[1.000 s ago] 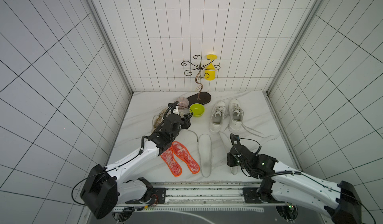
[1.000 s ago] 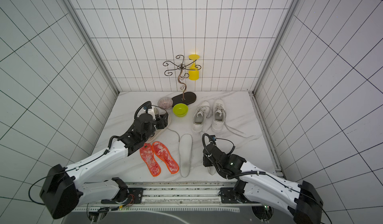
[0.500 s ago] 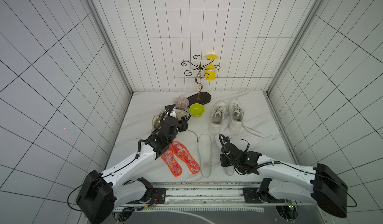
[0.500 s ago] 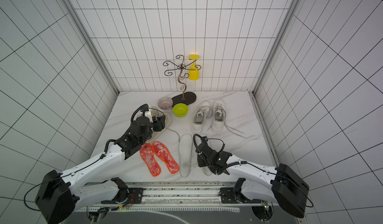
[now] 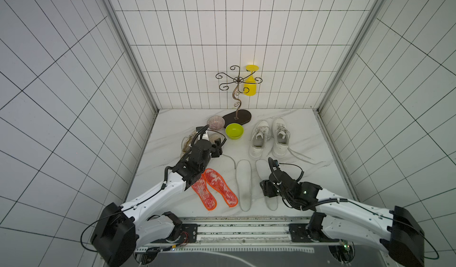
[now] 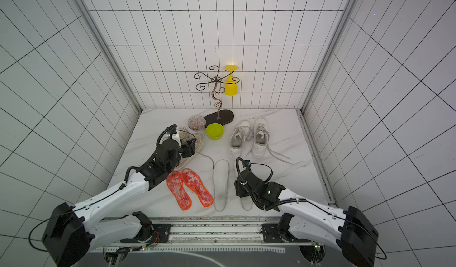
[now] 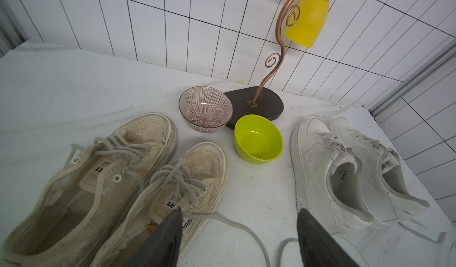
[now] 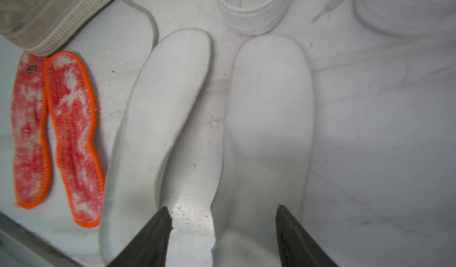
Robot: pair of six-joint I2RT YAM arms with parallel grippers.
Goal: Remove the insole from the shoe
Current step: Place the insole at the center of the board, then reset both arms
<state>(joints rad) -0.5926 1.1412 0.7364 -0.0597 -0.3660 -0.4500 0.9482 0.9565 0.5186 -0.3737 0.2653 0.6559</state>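
Two white insoles lie side by side on the marble table, one (image 5: 243,184) (image 8: 162,120) to the left of the other (image 5: 262,169) (image 8: 269,117). My right gripper (image 5: 267,190) (image 8: 223,207) hangs open just above the heel end of the right-hand insole, gripping nothing. The white shoes (image 5: 259,140) (image 7: 320,167) stand behind the insoles, openings up. My left gripper (image 5: 217,149) (image 7: 239,211) is open and empty beside a pair of beige lace shoes (image 5: 185,144) (image 7: 138,154), above a loose lace.
Two red insoles with orange edges (image 5: 217,189) (image 8: 74,135) lie left of the white ones. A green bowl (image 5: 234,130), a striped bowl (image 5: 216,122) and a copper stand (image 5: 237,116) holding a yellow cup (image 5: 250,88) stand at the back. Tiled walls close three sides.
My right gripper has opened and let go of the white insole, which now lies flat beside the other one; the arm has shifted slightly left. My left gripper has opened a little wider.
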